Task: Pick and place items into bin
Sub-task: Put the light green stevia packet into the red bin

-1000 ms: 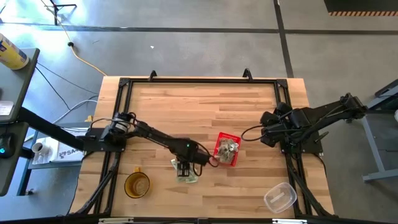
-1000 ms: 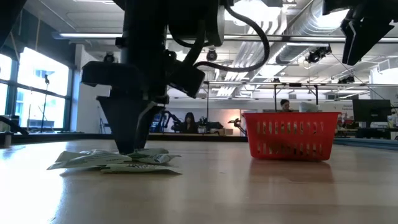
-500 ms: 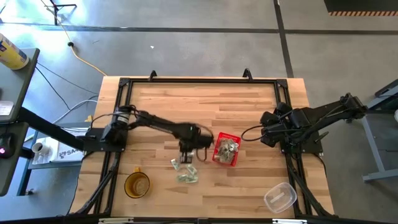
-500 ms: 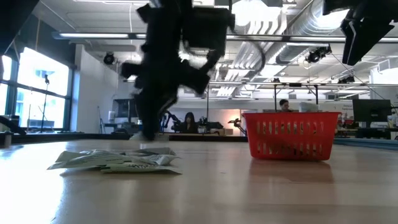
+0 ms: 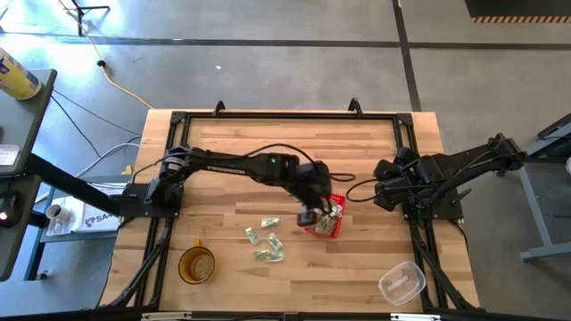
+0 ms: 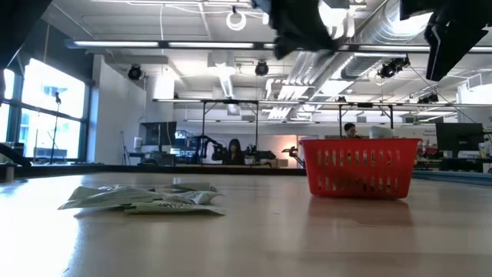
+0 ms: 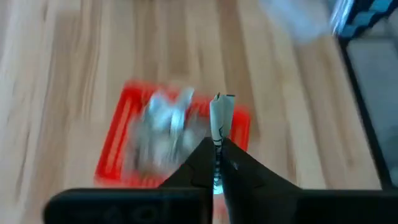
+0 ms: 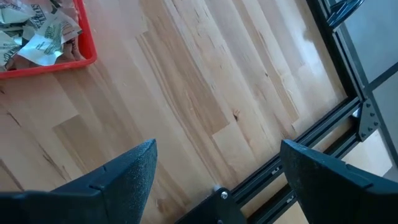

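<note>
The bin, a red perforated basket [image 5: 328, 217] [image 6: 360, 165], stands right of the table's middle with several pale green-and-white packets [image 7: 165, 127] inside it. More packets [image 5: 267, 241] [image 6: 142, 198] lie flat on the wood to its left. My left gripper [image 5: 310, 217] [image 7: 217, 149] hangs above the basket's left side, shut on one packet [image 7: 221, 115]. My right gripper [image 5: 379, 194] [image 8: 214, 165] waits open to the right of the basket, with nothing between its fingers. My left gripper pinches one packet between its two fingertips. The packet's free end [image 7: 221, 109] sticks out beyond them. The fingers point down from above. The packet is lifted clear, over the basket.
An amber cup [image 5: 196, 265] stands near the front left. A clear plastic container [image 5: 401, 283] sits at the front right. A black frame [image 5: 285, 116] runs around the table top. Bare wood lies behind the basket and between it and the right arm.
My left gripper has risen from the loose packets with one packet in its fingers. It has swung toward the table's right edge and now stands over the red basket. The other packets stay on the wood. My right arm has kept still.
</note>
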